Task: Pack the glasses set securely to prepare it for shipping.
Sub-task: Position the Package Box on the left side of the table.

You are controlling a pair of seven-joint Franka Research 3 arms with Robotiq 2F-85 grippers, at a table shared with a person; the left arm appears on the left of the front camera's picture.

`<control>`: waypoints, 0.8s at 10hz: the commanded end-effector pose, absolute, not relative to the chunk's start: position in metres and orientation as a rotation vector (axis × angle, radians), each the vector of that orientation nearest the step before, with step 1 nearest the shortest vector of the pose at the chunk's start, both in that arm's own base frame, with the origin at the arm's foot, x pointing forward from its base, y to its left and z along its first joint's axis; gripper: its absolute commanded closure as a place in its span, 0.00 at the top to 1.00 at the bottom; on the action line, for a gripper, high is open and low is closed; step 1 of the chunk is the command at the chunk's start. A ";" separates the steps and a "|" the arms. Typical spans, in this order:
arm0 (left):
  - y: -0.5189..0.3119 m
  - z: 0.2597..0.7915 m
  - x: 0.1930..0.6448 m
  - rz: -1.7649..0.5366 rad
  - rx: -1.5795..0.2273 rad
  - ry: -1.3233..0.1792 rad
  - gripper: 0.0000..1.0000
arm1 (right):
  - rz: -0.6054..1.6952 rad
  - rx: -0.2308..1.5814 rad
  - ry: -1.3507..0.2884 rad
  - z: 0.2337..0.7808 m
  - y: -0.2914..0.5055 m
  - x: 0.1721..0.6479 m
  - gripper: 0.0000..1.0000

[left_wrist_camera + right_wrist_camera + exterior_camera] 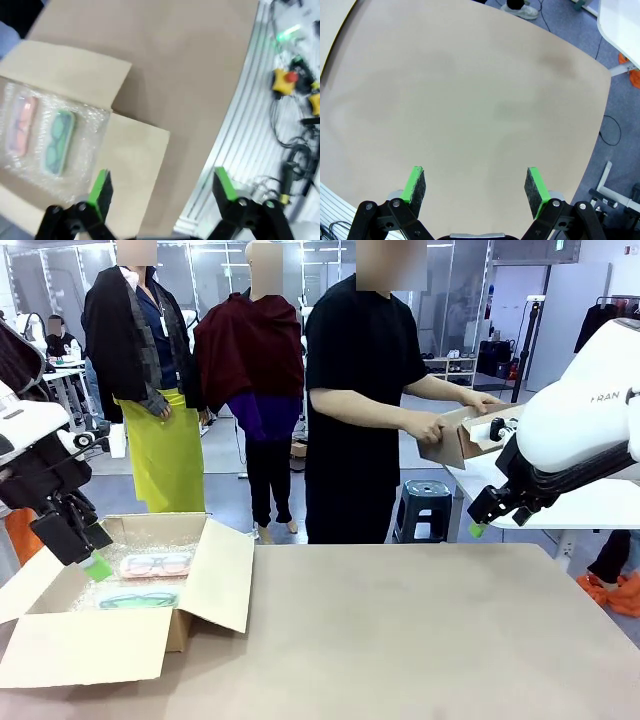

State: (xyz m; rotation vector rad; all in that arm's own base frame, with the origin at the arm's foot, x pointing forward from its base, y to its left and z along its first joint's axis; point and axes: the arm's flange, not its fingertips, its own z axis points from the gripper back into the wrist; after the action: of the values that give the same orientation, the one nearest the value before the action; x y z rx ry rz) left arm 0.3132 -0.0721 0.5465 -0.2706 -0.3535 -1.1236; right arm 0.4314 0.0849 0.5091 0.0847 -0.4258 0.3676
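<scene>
Below left claw (159, 187), spread and empty: both glasses packs (40, 134) in open box (215, 575). Risk: flaps unsealed, contents may shift.

Matt brown cardboard box (190, 585) lined with crinkled clear bubble wrap (87, 130), glossy clear-plastic packs over pink-red glasses (155, 564) and teal-green glasses (138, 599), smooth matt beige tabletop (420, 640), ribbed bare metal edge rail (250, 145).

Box (150, 630) flaps up at table (420, 630) left — mid & right free
</scene>
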 end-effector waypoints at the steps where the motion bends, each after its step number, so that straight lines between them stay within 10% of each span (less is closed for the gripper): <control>1: -0.075 0.545 0.313 -1.142 -0.249 -0.344 1.00 | 0.388 0.080 -0.433 0.510 0.084 0.432 1.00; 8: -0.075 0.545 0.313 -1.142 -0.249 -0.344 1.00 | 0.388 0.080 -0.433 0.510 0.084 0.432 1.00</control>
State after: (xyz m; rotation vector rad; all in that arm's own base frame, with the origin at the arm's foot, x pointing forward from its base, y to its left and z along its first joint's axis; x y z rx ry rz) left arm 0.3126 -0.0759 0.5458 -0.2638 -0.3462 -1.1411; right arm 0.4314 0.0849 0.5090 0.0847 -0.4258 0.3676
